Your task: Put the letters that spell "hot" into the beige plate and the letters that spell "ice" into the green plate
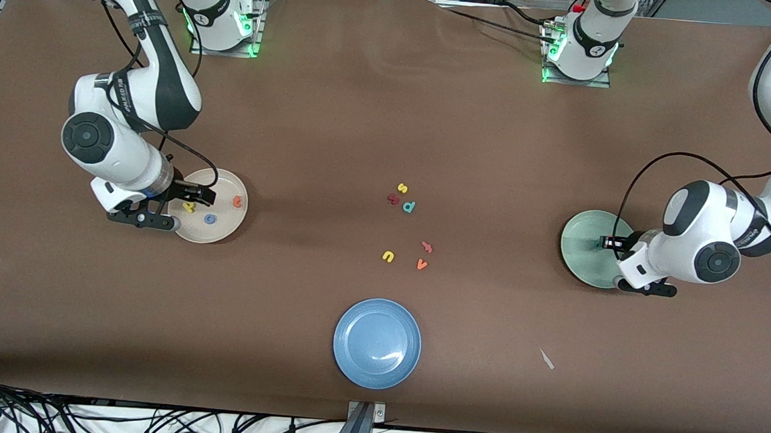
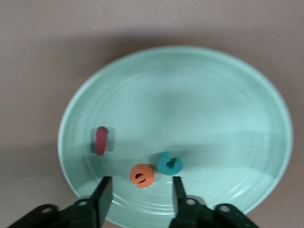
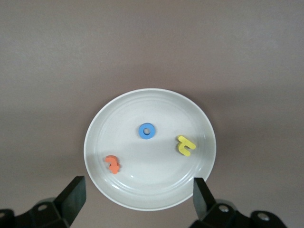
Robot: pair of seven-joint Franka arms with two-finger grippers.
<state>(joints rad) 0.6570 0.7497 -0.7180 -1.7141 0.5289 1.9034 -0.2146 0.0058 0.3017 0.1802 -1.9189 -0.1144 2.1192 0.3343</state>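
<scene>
Letters that spell "hot" lie in the beige plate [image 1: 220, 232] at the right arm's end of the worktop [image 1: 379, 109]: we see the yellow h [image 3: 185, 145], the blue o [image 3: 147, 131] and the orange t [image 3: 113, 164], each apart from the others. Our right gripper [image 3: 137, 197] hangs over this plate, its fingers [image 3: 73, 195] spread wide with nothing between them.

At the left arm's end sits the green plate [image 1: 581, 242], and in it we find the letters that spell "ice": the dark red i [image 2: 100, 140] by itself, and the teal c [image 2: 169, 163] just beside the orange e [image 2: 141, 175]. Our left gripper [image 2: 139, 197] is low over this plate, right above the e, with the fingers [image 2: 102, 195] parted and gripping nothing; the e lies on the plate between them.

Near the middle of the worktop we count the letters left out. A yellow s [image 1: 402, 188], a dark red letter [image 1: 394, 199] and a teal p-shaped letter [image 1: 409, 207] sit close together. Nearer the front camera lie a yellow u [image 1: 388, 256], a salmon-red hooked letter [image 1: 426, 247] and an orange v [image 1: 422, 265]. The blue plate [image 1: 377, 343] stands nearer the camera still, with no letters in it. A small pale scrap [image 1: 547, 359] lies on the worktop toward the left arm's end.
</scene>
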